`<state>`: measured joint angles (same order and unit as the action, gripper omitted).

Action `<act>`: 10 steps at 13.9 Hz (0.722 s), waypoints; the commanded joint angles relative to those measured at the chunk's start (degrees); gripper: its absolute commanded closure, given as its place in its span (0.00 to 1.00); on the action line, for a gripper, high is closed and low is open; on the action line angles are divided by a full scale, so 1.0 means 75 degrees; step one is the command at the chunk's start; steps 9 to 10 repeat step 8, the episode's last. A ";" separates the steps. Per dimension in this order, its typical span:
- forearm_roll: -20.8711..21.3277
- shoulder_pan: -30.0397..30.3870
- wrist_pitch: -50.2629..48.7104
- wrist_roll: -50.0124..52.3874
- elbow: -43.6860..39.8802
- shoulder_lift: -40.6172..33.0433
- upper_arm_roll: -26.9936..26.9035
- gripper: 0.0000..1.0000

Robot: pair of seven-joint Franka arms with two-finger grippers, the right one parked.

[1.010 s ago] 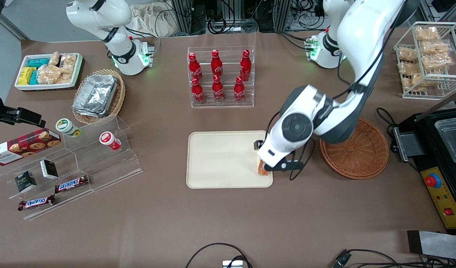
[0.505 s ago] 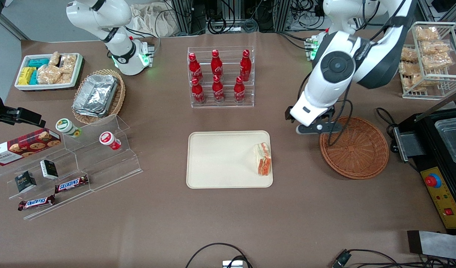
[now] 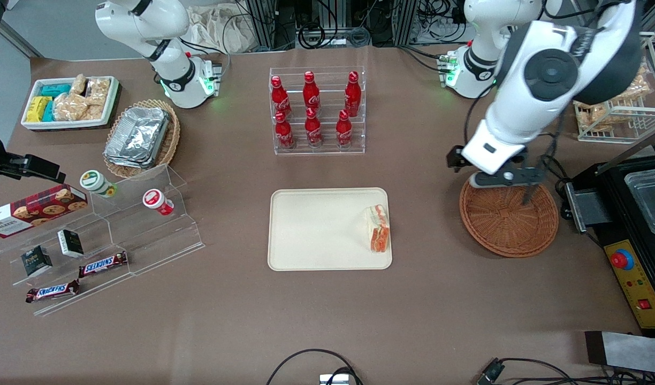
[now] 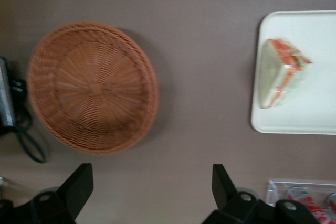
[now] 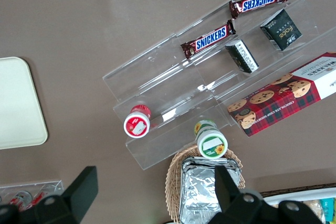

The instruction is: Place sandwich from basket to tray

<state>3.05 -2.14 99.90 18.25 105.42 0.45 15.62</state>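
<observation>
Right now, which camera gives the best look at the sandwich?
The left wrist view: the sandwich fills more of the picture on the tray. The front view shows it smaller; the right wrist view misses it. The gripper hangs open above the table.

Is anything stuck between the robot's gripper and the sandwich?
Nothing visible. The sandwich already lies on the tray, and the basket is empty. The open gripper hangs above the basket's rim, with only bare table between it and the sandwich.

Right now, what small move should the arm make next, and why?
Probably just lift clear and stop. The sandwich already lies on the tray, the basket is empty, and the gripper hangs open above the basket's rim, holding nothing.
</observation>
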 commanded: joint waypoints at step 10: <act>-0.0336 -0.1168 -0.1402 -0.2106 -0.1702 0.0502 -0.2868 0.00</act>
